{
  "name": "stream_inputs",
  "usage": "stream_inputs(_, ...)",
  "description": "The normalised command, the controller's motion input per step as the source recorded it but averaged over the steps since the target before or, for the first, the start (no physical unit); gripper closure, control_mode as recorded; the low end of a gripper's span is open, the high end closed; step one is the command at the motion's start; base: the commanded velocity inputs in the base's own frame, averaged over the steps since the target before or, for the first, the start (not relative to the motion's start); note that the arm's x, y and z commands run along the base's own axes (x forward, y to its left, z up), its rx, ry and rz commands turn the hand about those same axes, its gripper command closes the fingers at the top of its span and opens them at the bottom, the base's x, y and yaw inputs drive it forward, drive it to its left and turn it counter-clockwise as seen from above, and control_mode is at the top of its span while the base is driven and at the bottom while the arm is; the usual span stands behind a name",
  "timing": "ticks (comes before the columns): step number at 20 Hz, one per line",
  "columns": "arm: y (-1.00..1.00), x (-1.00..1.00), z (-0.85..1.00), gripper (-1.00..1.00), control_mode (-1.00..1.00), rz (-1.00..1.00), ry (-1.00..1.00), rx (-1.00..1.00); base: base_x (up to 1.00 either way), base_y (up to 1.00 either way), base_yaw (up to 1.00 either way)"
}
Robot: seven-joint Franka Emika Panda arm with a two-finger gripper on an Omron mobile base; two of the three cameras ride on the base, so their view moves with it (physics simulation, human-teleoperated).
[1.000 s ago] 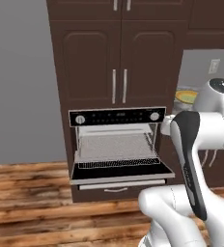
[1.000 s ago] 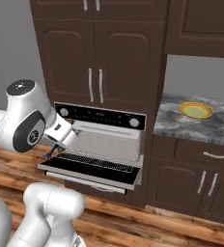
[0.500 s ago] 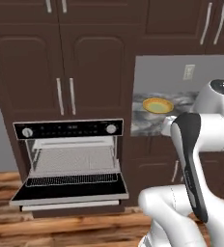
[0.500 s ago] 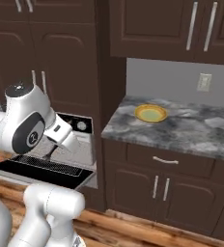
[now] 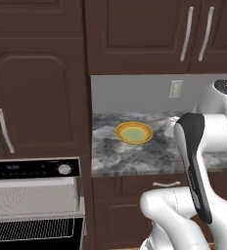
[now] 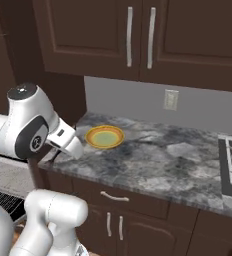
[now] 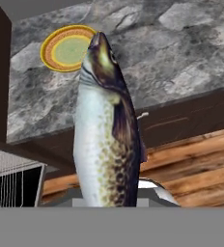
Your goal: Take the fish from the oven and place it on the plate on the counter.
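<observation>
fish (image 7: 105, 130) rises upright from the gripper, apparently clamped in it, though its fingers are hidden. plate (image 5: 133, 132) sits on the surface (image 5: 135, 156), near its left end, right of the oven (image 5: 34, 205).

The fish (image 7: 106, 130) hides the gripper's fingertips; oven (image 5: 34, 205) cut off at frame edge.
</observation>
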Motion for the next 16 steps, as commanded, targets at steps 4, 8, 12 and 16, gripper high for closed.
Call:
stream_inputs(4,0.0,0.0,0.0,1.0,1.0,0.0,0.0,0.0,0.64,-0.26,0.1)
stream_inputs(8,0.0,0.0,0.0,1.0,1.0,0.0,0.0,0.0,0.19,-0.03,0.02)
stream_inputs(12,0.0,0.0,0.0,1.0,1.0,0.0,0.0,0.0,0.03,0.0,0.0)
stream_inputs(16,0.0,0.0,0.0,1.0,1.0,0.0,0.0,0.0,0.49,-0.01,0.0)
